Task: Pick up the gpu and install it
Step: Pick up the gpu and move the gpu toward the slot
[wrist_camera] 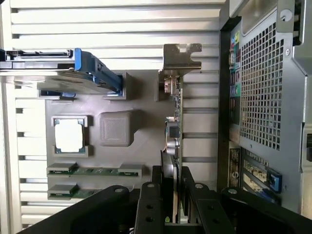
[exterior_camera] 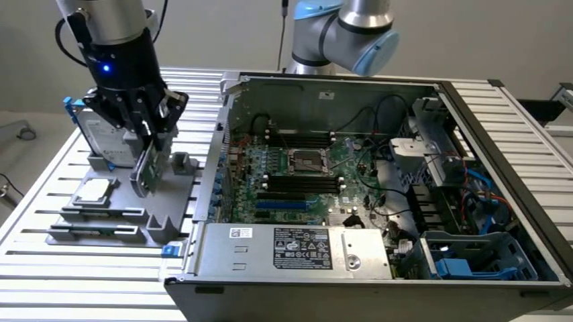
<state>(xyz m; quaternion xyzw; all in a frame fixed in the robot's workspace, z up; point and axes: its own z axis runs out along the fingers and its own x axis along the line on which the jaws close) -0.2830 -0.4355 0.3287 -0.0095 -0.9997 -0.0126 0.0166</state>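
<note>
The gripper [exterior_camera: 145, 144] is clamped on the gpu [exterior_camera: 145, 176], fingers [wrist_camera: 150, 204] pressing both faces. The card stands upright at the grey parts tray's [exterior_camera: 168, 231] edge nearest the open computer case [exterior_camera: 331, 97]. I cannot tell whether it touches the tray. The power supply's black-and-white label [exterior_camera: 304, 246] carries print too small to read.

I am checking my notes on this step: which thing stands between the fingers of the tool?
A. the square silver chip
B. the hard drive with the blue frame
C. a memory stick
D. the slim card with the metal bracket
D: in the wrist view the tool has a finger on each side of the card, seen edge-on, while the chip and the hard drive sit apart on the grey tray.
</note>
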